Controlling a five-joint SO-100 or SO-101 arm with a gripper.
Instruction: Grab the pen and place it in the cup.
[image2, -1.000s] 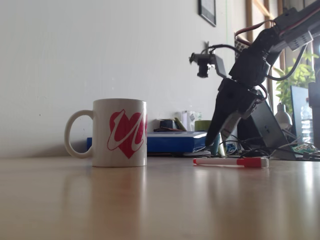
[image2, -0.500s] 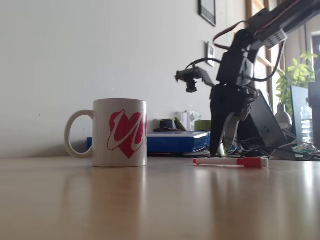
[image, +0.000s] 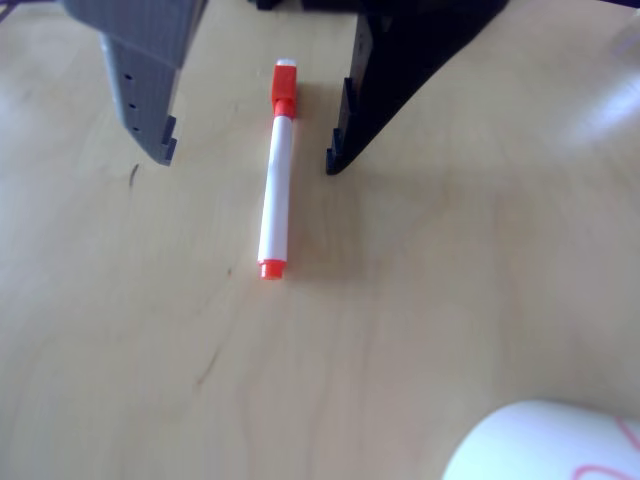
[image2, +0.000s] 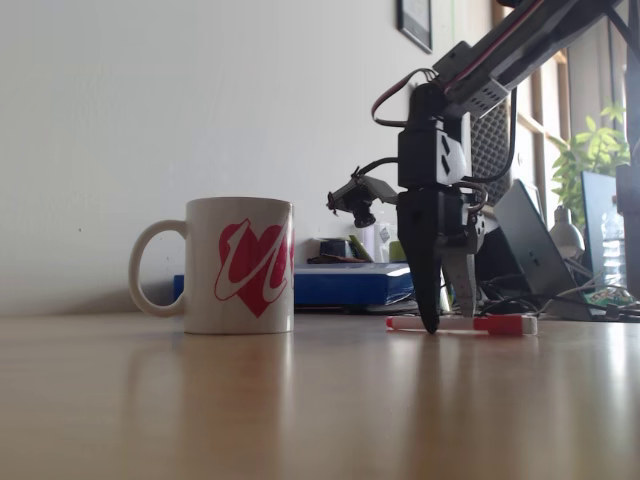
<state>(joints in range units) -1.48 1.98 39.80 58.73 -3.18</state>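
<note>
light: daylight from window (image2: 590, 120) at right (fixed view) | glare: tabletop (image2: 300, 400) sheen | focus: both views soft

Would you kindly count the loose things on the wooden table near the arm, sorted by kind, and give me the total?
Pens: 1, the pen, white-barrelled with a red-orange cap, lying flat between the fingers of the open gripper.
Cups: 1, the cup, white with a pink-red heart, standing upright apart from the pen.
Total: 2
</note>
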